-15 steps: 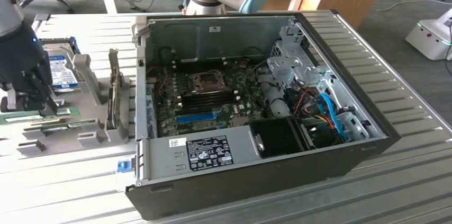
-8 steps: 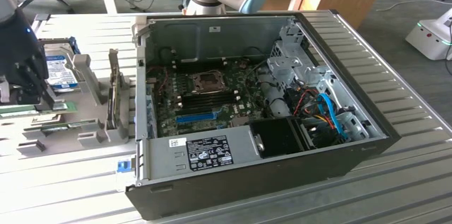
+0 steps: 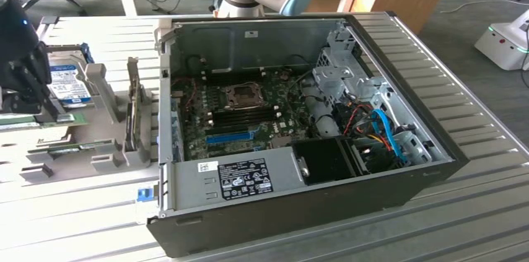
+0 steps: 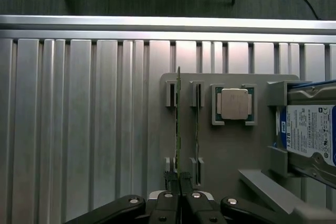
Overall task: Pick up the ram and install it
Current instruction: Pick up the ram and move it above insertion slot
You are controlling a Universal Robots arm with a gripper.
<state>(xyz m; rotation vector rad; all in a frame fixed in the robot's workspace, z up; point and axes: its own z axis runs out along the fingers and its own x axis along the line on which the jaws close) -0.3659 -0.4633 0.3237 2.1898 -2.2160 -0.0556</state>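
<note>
Gripper pinched on the ram at the parts holder.

The gripper (image 4: 180, 182) is seen with its fingers pressed together on one end of the ram (image 4: 178, 124), which is held on edge above the slots of a grey holder plate (image 4: 231, 153). Just beside it a second green stick (image 4: 197, 129) is slotted parallel; beyond that a processor (image 4: 234, 103) and a blue-labelled hard drive (image 4: 310, 135) are set. The plate is laid on a slatted metal table (image 4: 79, 129), with the open computer case (image 3: 413, 187) toward the exterior view's right.

Exterior view: high, oblique, mid-distance, facing down into open computer case (image 3: 289, 212); parts holder (image 3: 103, 127) at exterior view's left. Wrist view: straight down past gripper (image 4: 180, 184), close over parts holder (image 4: 231, 150). Shared: parts holder, hard drive (image 3: 68, 82) (image 4: 307, 135).
</note>
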